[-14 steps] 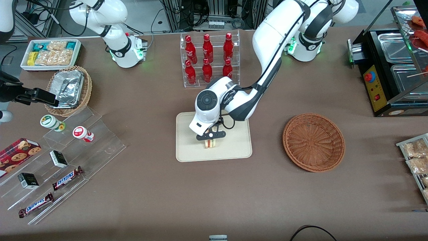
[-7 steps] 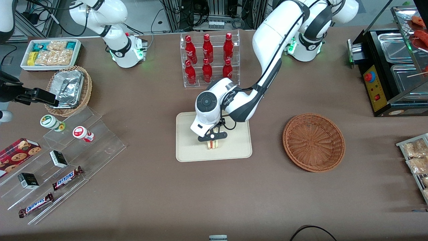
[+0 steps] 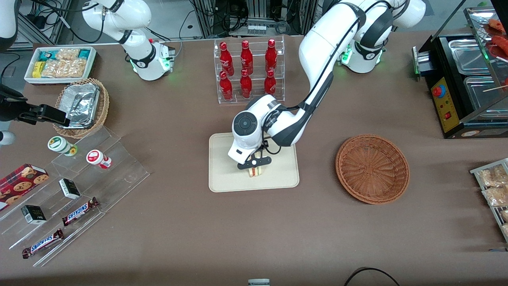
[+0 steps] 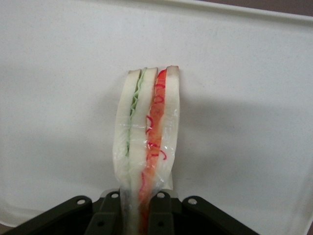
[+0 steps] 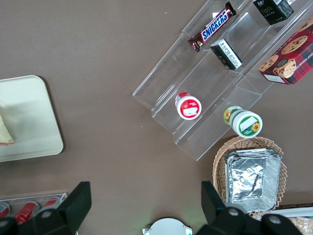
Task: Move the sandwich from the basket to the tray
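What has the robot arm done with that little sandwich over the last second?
The gripper kept its hold on the sandwich and carried it slightly toward the working arm's end of the table, over the tray. In the wrist view the sandwich stands on edge between the fingers. The tray and the empty basket stayed where they were.

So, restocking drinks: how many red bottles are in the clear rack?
6 red bottles: three on the upper row, three on the lower row. The end effector holds the sandwich over the tray.
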Available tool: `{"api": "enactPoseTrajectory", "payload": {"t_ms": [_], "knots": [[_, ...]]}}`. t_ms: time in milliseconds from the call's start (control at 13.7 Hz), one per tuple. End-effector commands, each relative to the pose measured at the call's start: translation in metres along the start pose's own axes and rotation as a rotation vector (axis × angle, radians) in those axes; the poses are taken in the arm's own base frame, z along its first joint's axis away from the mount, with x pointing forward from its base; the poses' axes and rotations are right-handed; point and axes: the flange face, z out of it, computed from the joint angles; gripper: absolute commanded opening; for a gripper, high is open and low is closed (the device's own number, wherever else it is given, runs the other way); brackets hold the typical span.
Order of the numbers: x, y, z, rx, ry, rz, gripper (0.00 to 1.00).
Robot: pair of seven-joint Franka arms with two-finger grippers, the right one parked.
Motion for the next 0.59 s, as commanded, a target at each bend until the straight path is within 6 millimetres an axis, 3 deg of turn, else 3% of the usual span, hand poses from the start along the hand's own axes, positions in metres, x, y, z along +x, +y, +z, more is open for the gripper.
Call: {"api": "enactPoseTrajectory", "payload": {"t_ms": [0, 146, 512], "knots": [[0.002, 0.006, -0.007, 0.008, 0.022, -0.008, 1.00], [0.006, 0.003, -0.018, 0.005, 0.032, -0.011, 1.00], [0.001, -0.006, -0.093, -0.014, 0.049, -0.016, 1.00]]}}
